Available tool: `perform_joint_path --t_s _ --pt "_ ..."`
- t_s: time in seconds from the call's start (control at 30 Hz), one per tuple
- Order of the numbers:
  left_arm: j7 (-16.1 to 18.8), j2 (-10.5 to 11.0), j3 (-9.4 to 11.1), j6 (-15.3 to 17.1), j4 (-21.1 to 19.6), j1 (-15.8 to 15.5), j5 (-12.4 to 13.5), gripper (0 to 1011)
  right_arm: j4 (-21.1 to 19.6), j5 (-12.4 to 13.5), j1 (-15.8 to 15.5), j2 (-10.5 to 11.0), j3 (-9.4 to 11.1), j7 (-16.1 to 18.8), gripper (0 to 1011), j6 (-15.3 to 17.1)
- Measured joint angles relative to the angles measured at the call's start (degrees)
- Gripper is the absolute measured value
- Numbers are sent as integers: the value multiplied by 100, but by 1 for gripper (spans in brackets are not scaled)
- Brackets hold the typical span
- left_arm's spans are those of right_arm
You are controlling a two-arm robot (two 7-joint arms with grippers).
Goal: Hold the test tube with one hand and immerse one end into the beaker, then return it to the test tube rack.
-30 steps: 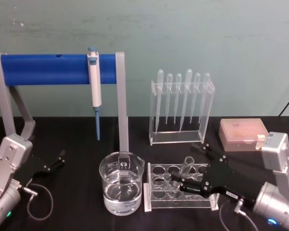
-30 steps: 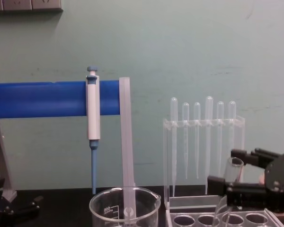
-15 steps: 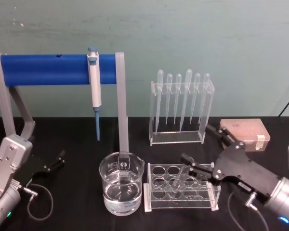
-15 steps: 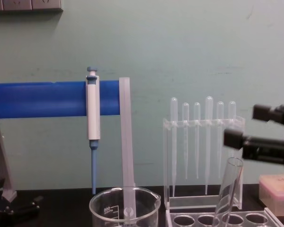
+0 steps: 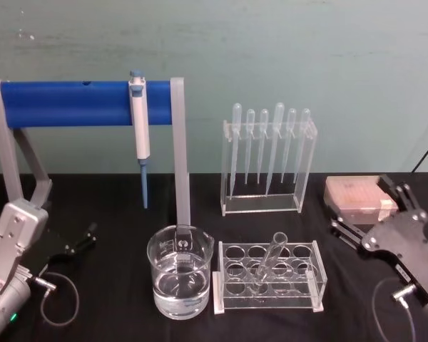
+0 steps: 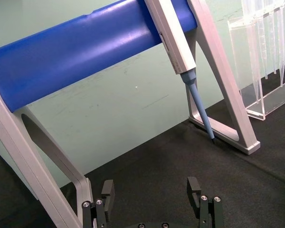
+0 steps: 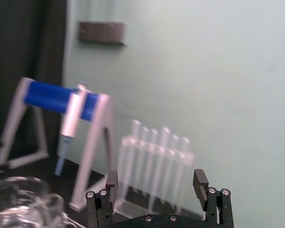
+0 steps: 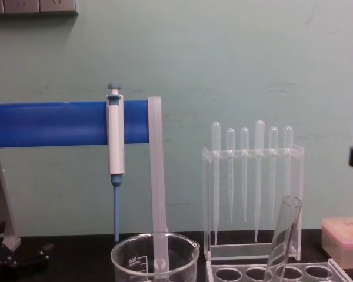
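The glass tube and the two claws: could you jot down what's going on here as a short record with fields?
test tube: leaning in the clear rack, free of both grippers
beaker: left of the rack, partly filled with clear liquid
right gripper: open, empty, off to the rack's right beside the pink box
left gripper: open, empty, parked at the table's left by the blue stand
dropper rack: behind, six droppers hanging
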Motion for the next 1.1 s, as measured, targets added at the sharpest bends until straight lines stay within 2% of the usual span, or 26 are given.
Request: perform_joint_path --t_s 0.03,0.07,0.13,0.2,0.3,0.43,1.1 --pt "0 0 0 0 0 0 0 1000 22 -14 -15 -43 17 -61 1003 61" --pt "0 0 0 0 0 0 0 1000 80 -26 -30 -133 40 -181 1003 256" --pt "0 0 0 0 0 0 0 1000 108 -25 -30 -176 47 -230 1003 367" --pt "0 0 0 0 0 0 0 1000 254 12 -2 -335 56 -367 1003 777" --pt "0 0 0 0 0 0 0 1000 404 43 90 -464 31 -411 1003 1114" --pt "0 0 0 0 0 0 0 1000 569 43 235 -550 -52 -358 1003 1333" --pt "0 0 0 0 0 0 0 1000 566 46 235 -545 -61 -316 1003 1327"
